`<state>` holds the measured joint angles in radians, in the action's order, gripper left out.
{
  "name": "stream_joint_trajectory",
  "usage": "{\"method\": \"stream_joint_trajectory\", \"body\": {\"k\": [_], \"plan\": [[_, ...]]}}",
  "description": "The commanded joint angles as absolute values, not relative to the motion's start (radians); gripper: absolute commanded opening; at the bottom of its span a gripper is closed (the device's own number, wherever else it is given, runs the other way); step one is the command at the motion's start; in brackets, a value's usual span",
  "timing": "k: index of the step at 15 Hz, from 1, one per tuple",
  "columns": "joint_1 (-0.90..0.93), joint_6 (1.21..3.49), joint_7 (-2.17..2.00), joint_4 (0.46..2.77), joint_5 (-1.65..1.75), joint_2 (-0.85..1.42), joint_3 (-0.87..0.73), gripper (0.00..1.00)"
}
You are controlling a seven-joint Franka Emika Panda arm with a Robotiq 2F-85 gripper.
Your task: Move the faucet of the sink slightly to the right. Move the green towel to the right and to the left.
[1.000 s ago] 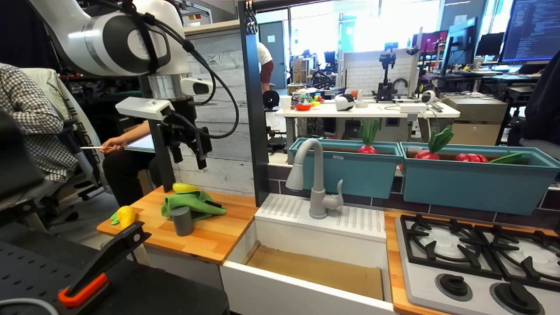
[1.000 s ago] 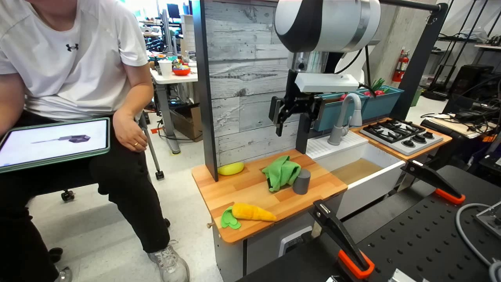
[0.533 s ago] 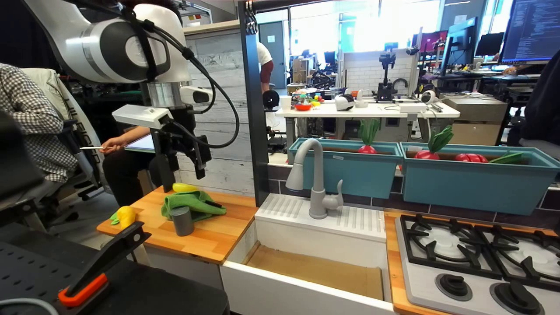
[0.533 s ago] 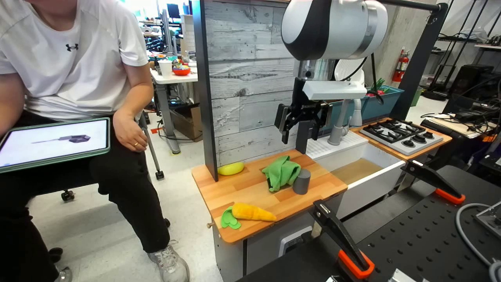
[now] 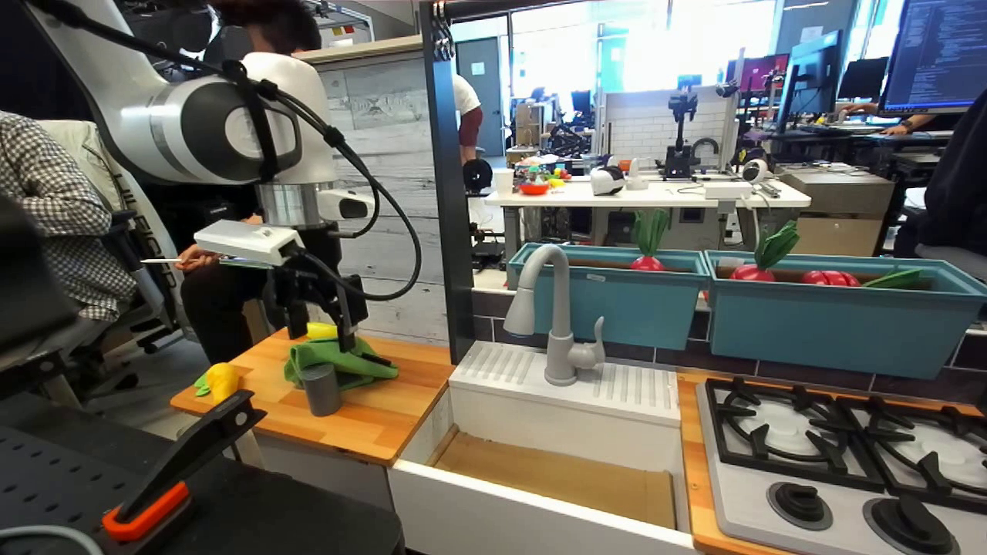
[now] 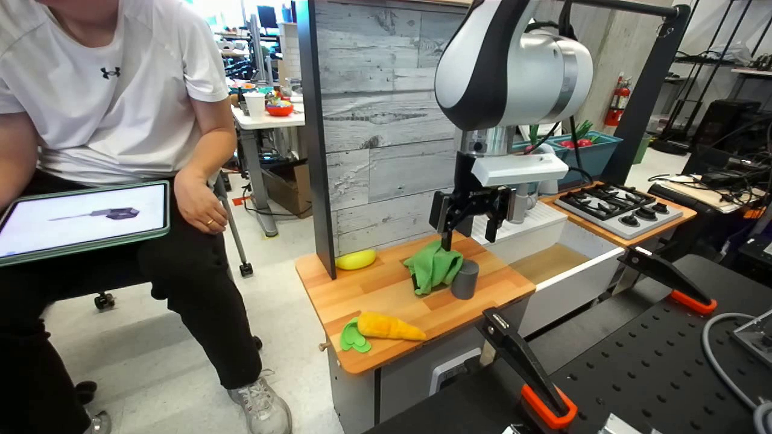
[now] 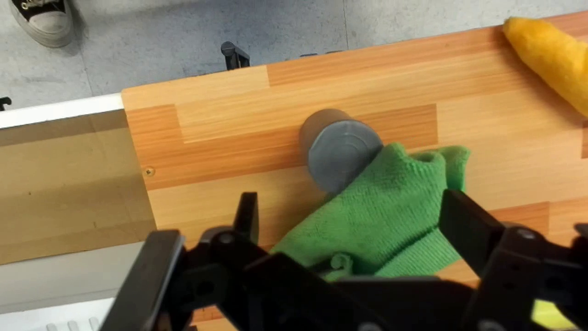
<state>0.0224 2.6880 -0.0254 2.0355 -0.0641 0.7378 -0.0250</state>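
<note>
While the gripper hangs over a green towel, fingers wide apart, holding nothing, a gray cylinder sits beside the towel; a faucet stands well apart.

wood countertop in an exterior view, rumpled green towel near its 1 o'clock, gray cylinder standing upright just off the towel's 4 o'clock side — yellow banana way over at 10, plush carrot down around 7 — leafy end toward 9ish
</note>
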Motion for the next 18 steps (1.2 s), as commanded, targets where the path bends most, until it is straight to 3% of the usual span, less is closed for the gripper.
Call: {"method": "stream_joint_trajectory", "body": {"k": [1, 18], "plan": [[0.008, 2.678, -0.002, 1.999, -0.036, 0.785, -0.022, 1.00], [-0.001, 2.667, 0.058, 1.729, 0.002, 0.995, -0.023, 1.00]]}}
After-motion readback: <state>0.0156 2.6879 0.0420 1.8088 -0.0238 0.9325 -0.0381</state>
